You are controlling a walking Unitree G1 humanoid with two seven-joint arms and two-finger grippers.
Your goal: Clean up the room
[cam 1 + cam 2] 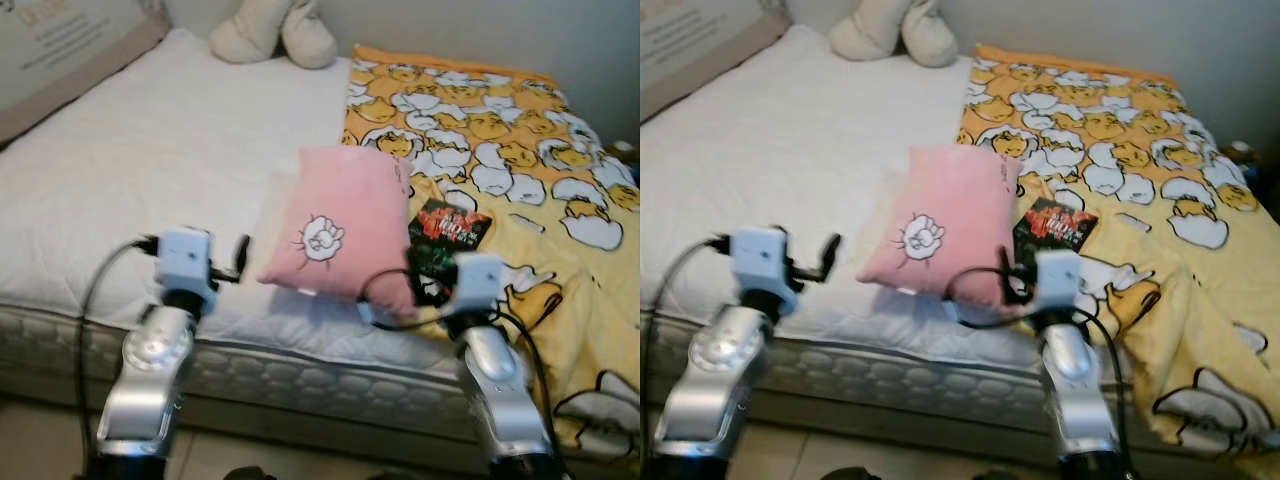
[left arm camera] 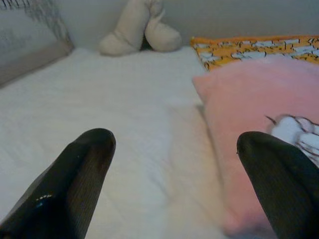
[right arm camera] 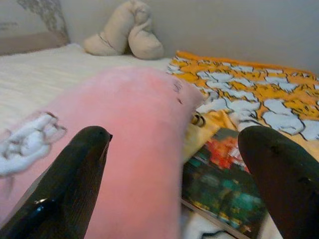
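A pink pillow (image 1: 340, 230) with a white drawing lies near the front edge of the white mattress (image 1: 150, 150). A dark, colourful book (image 1: 448, 232) rests beside it on the yellow duck-print blanket (image 1: 500, 140). My left gripper (image 2: 174, 135) hovers open over the mattress just left of the pillow, holding nothing. My right gripper (image 3: 177, 130) is open at the pillow's right front corner, one finger (image 3: 79, 164) over the pillow and the other toward the book.
A beige plush toy (image 1: 275, 30) sits at the head of the bed against the wall. A large printed cushion leans at the far left. The blanket hangs over the bed's front right edge (image 1: 1200, 400).
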